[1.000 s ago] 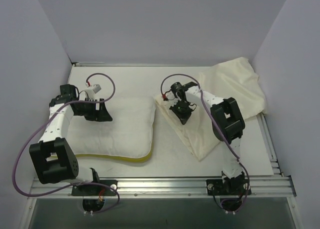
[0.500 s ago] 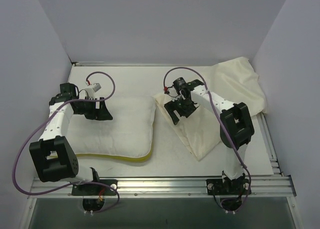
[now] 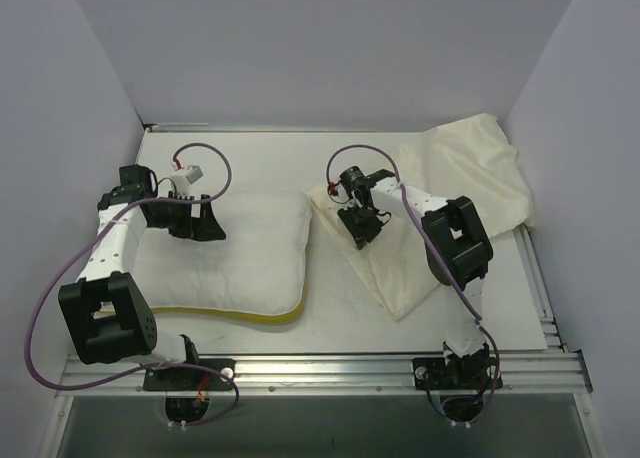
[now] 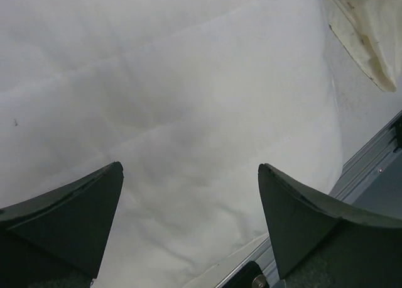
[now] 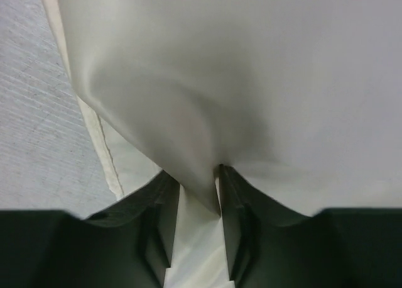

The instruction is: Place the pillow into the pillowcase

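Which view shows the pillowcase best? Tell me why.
Top external: nearly the whole pillowcase lies in view. Right wrist shows only a fold pinched in the right hand; left wrist, just a corner.

There is one plump white rectangular pillow with a yellow band along one edge (image 3: 240, 258), and one thin, wrinkled cream fabric pillowcase (image 3: 465, 178). One white tabletop (image 3: 270, 158) carries them. Two white-and-black robot arms are present: one left arm (image 3: 110, 248) and one right arm (image 3: 455, 243). Each ends in two dark fingers (image 4: 69, 219), four altogether. Two purple cables (image 3: 33, 328) show, one per arm.
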Robot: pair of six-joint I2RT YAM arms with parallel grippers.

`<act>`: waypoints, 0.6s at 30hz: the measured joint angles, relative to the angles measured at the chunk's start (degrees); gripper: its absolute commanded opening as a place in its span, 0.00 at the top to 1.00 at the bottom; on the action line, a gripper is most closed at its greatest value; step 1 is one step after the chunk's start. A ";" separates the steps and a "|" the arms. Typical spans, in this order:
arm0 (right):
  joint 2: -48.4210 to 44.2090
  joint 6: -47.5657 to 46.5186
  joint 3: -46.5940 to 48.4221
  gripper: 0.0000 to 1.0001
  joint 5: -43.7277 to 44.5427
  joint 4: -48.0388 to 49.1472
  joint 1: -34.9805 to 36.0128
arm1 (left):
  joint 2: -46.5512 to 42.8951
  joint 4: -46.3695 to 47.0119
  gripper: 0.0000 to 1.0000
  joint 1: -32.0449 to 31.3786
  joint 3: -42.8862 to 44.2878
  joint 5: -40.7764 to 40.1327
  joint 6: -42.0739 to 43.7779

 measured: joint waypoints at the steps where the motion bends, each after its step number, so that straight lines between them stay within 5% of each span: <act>1: 0.20 -0.04 -0.02 1.00 -0.02 0.20 -0.02 | 0.00 -0.02 0.02 -0.04 0.00 -0.26 0.52; 9: -2.67 1.44 -2.60 1.00 -3.93 0.26 -1.18 | -1.60 -1.09 0.03 -5.57 2.03 -2.45 12.92; 18: -15.91 2.08 0.66 1.00 -13.38 -3.82 -9.68 | -4.87 0.68 0.03 -28.89 -0.28 -5.27 28.11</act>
